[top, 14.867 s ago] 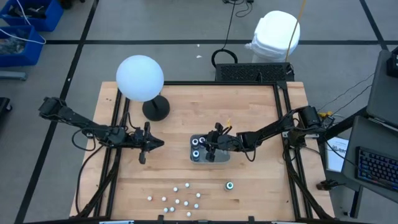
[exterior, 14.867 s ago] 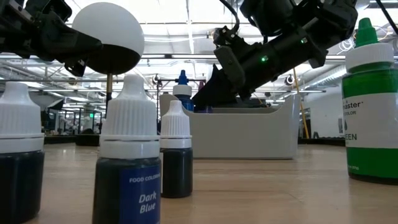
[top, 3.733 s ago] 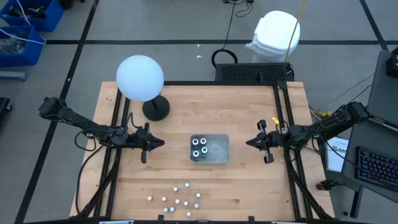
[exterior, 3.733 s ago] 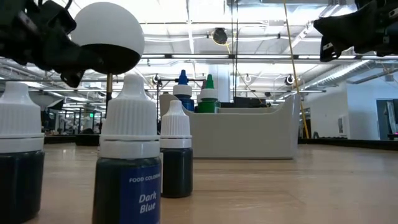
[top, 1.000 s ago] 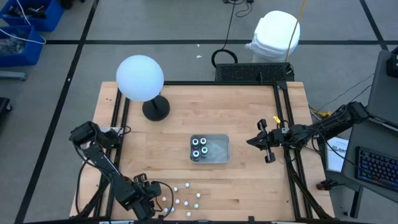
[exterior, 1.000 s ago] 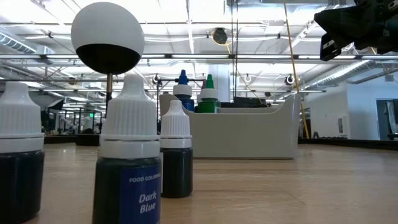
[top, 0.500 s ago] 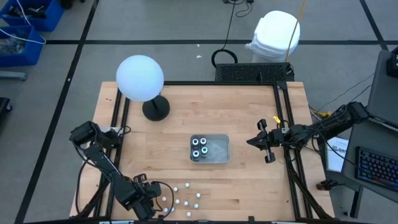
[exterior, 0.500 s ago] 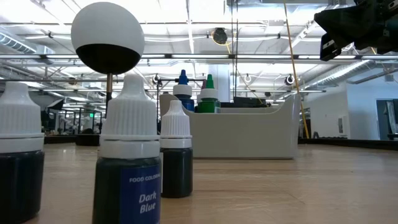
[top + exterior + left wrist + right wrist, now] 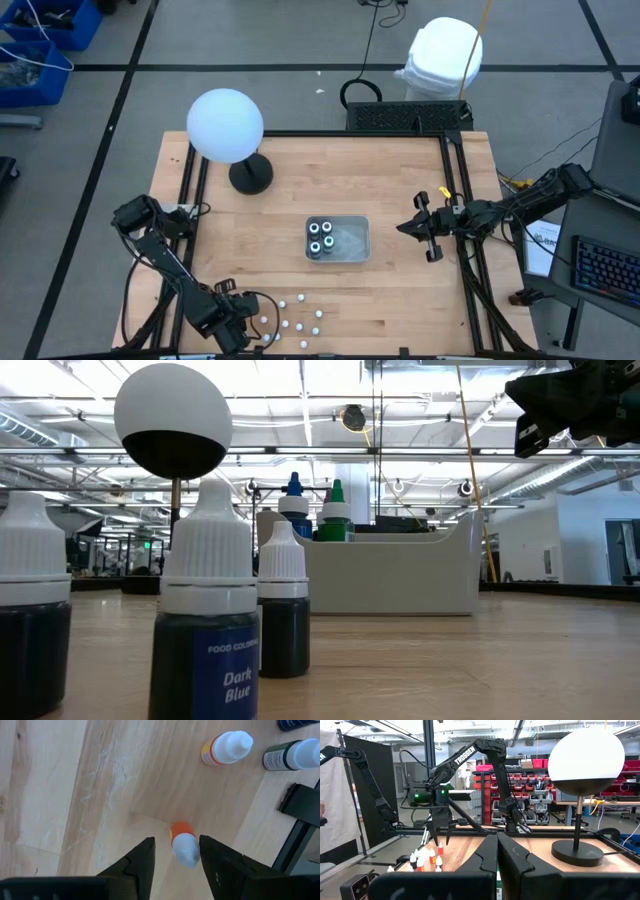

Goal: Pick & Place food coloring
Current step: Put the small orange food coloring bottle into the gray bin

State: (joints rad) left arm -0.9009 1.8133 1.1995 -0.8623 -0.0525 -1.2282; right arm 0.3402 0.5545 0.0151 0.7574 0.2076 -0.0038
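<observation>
Left end effector [image 9: 238, 316] hangs over the near-left corner of the counter [image 9: 400, 190], fingers [image 9: 142, 862] spread moderately with a gap between them. A white-capped bottle [image 9: 184, 842] stands on the wood in that gap, close to one finger; contact cannot be confirmed. Ahead of the fingers stand two more bottles: a whitish one with an orange band [image 9: 226, 748] and a dark green one [image 9: 290, 754]. The counter's near edge runs just beside this end effector, and the black frame rail [image 9: 300, 820] sits close on one side, leaving little room there.

The loose food coloring [image 9: 295, 315] is a cluster of small white-topped bottles immediately to the inner side of the left end effector.

Right end effector [image 9: 425, 228] hovers above the counter, fingers [image 9: 487, 857] pressed together, holding nothing. Bare wood separates it from the grey tray [image 9: 355, 240], which lies well apart toward the counter's centre. Four bigger bottles [image 9: 320, 236] stand upright in the tray's left half; its right half is bare. A globe lamp [image 9: 226, 125] stands at the far-left corner.
</observation>
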